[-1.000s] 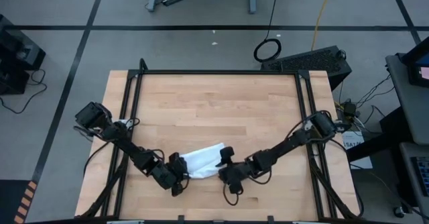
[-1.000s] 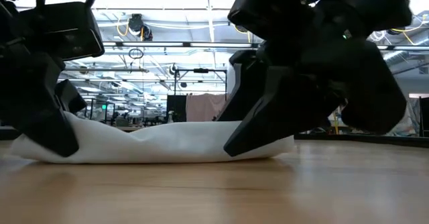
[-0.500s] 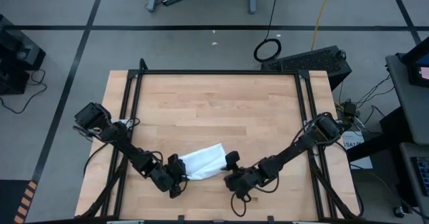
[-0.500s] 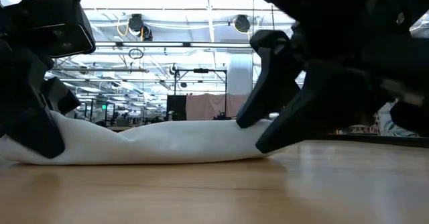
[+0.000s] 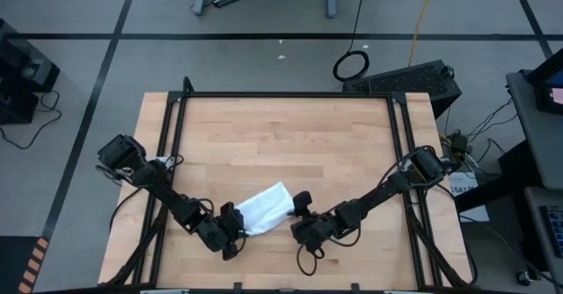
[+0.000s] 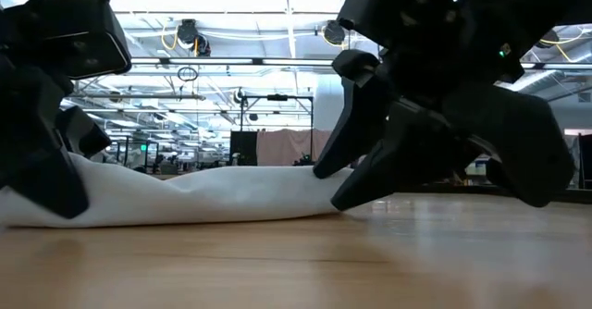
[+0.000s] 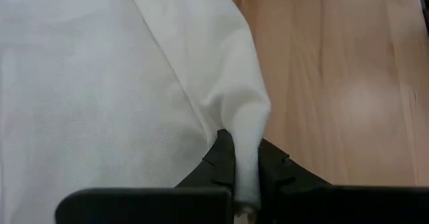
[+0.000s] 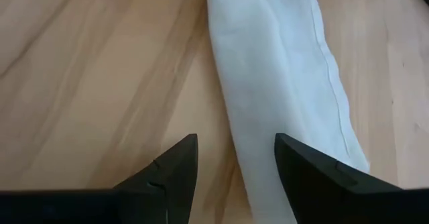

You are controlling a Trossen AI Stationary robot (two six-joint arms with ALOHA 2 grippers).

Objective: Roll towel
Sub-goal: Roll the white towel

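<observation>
The towel point(image 5: 266, 209) lies as a narrow folded band near the front of the table point(image 5: 281, 135), between the two arms. The left end effector point(image 7: 244, 174) is clamped on one end of the cloth. The right end effector point(image 8: 234, 160) hovers at the other end, fingers apart and straddling the edge, gripping nothing. The step looks like securing both ends; next, the right likely must close on its end before rolling. No writing or labels are legible.

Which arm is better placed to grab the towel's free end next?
Right. Its claw is open with the towel end between its fingers, nothing gripped yet. The left claw is already shut on the towel's other end.
</observation>
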